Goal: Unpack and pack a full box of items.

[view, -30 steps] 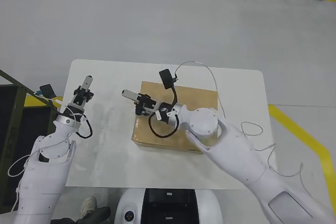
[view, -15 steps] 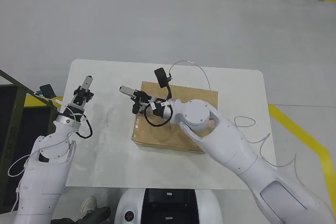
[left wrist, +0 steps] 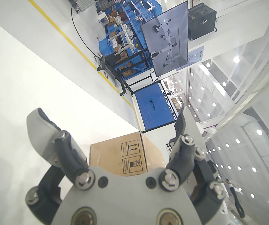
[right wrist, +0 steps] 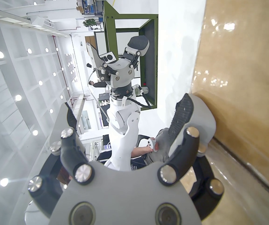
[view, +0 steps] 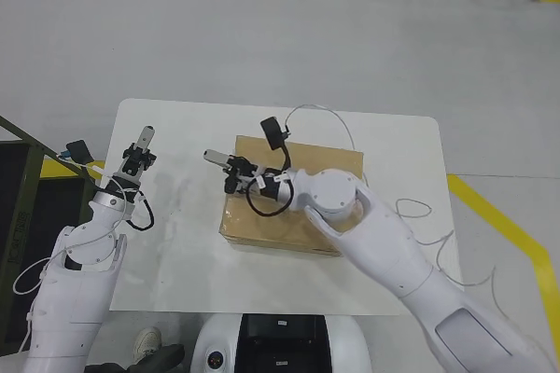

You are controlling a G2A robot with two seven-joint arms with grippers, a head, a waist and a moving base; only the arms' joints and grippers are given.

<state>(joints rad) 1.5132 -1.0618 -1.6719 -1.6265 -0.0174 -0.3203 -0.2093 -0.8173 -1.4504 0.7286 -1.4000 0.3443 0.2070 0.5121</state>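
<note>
R claw (view: 212, 157), jaws wide, a bit back toward box (view: 247, 224) edge; L claw (view: 146, 138) wide, same spot.

A brown cardboard box (view: 252, 231) lies flat on the white counter (view: 177, 252), right of the counter's middle and nearer its far edge than its near one. Its top flaps are shut, and the top has a glossy sheen with a seam running across it. The side wall facing the counter's left carries black shipping marks (left wrist: 129, 156).
</note>
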